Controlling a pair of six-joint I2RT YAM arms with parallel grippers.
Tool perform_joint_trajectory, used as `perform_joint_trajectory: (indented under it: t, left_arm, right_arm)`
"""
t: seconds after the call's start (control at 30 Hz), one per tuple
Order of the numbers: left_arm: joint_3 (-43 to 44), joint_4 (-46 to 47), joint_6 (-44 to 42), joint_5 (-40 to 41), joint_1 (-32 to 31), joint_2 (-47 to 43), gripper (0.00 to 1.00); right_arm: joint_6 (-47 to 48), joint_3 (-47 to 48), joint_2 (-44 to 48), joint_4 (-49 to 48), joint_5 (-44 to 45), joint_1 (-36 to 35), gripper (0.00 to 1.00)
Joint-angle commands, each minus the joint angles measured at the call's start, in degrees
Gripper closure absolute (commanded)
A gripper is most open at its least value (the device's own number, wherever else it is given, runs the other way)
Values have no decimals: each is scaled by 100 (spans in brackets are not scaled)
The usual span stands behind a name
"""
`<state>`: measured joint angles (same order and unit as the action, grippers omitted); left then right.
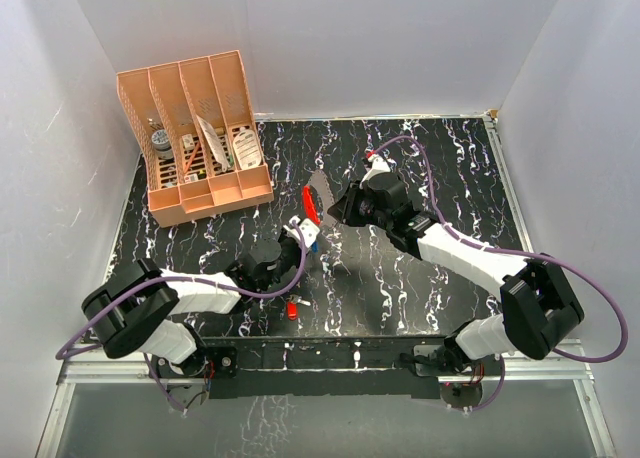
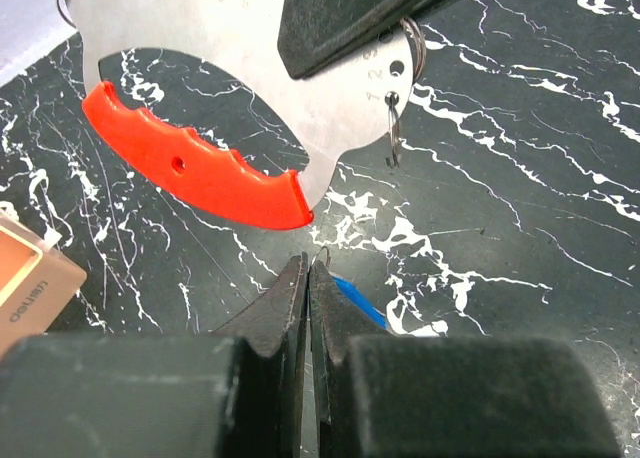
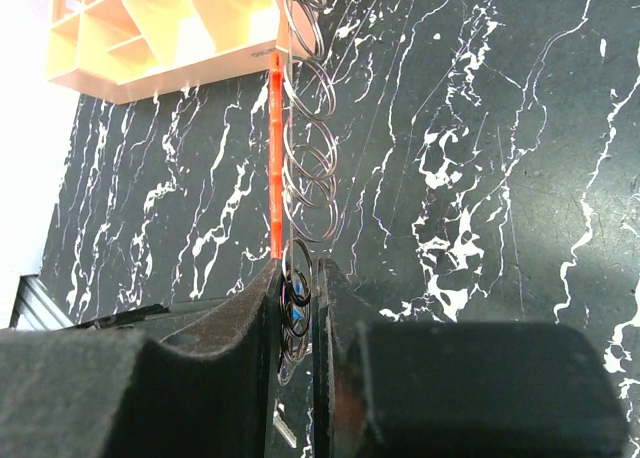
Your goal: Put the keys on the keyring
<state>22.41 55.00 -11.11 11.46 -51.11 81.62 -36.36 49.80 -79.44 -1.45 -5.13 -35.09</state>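
**L gripper** (image 2: 307,263): jaws pressed together to a hairline slit. Clamped on a tiny blue key (image 2: 362,304) w/ plastic head. The head sticks out beside the R finger at the tip, and a thin wire end shows at the slit mouth. In the top view the L gripper (image 1: 298,233) is held above the table w/ the blue key (image 1: 312,236) at its tip.

**Directly ahead of the L tips, close but apart:** keyring (image 2: 325,128), a flat silver-grey metal band forming an oval loop w/ a ribbed red plastic strip along one side. The strip is the edge nearest the L tips.

**R gripper** (image 3: 297,268): jaws closed on the keyring (image 3: 276,158), seen edge-on in the R wrist view and running straight out from the tips. One black R finger covers the band's far edge in the L wrist view. In the top view the R gripper (image 1: 335,206) faces the L gripper, w/ the keyring (image 1: 314,204) btwn them.

**Along the keyring:** a row of small wire split rings (image 3: 310,128) hangs off the band.

**Behind the L gripper, toward the arm bases, well apart:** tiny red key (image 1: 292,309) w/ plastic head, lying on the black white-veined marble-pattern table (image 1: 380,298).

**Far L of both grippers:** peach plastic compartment organizer (image 1: 215,193).
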Motion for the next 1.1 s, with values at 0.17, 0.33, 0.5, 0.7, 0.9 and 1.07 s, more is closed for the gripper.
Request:
perform_joint_trajectory:
  t: [0.17, 0.33, 0.5, 0.7, 0.9, 1.07]
  left_arm:
    - [329, 87, -255, -103, 28, -434, 100]
    - [401, 70, -289, -208, 23, -525, 100]
    - [430, 99, -325, -383, 14, -580, 100]
    - [489, -32, -764, -557, -81, -502, 100]
    - [559, -218, -1371, -322, -298, -473, 100]
    - [529, -171, -1830, -74, -414, -446, 100]
  right_arm:
    - [-151, -10, 75, -411, -129, -14, 100]
    - [-204, -15, 12, -468, -160, -20, 100]
    - [-255, 18, -45, -512, -153, -33, 100]
    - [-325, 132, -147, -533, -114, -30, 100]
    - [-350, 229, -199, -533, -13, -20, 100]
    - [-394, 343, -288, -510, -8, -24, 100]
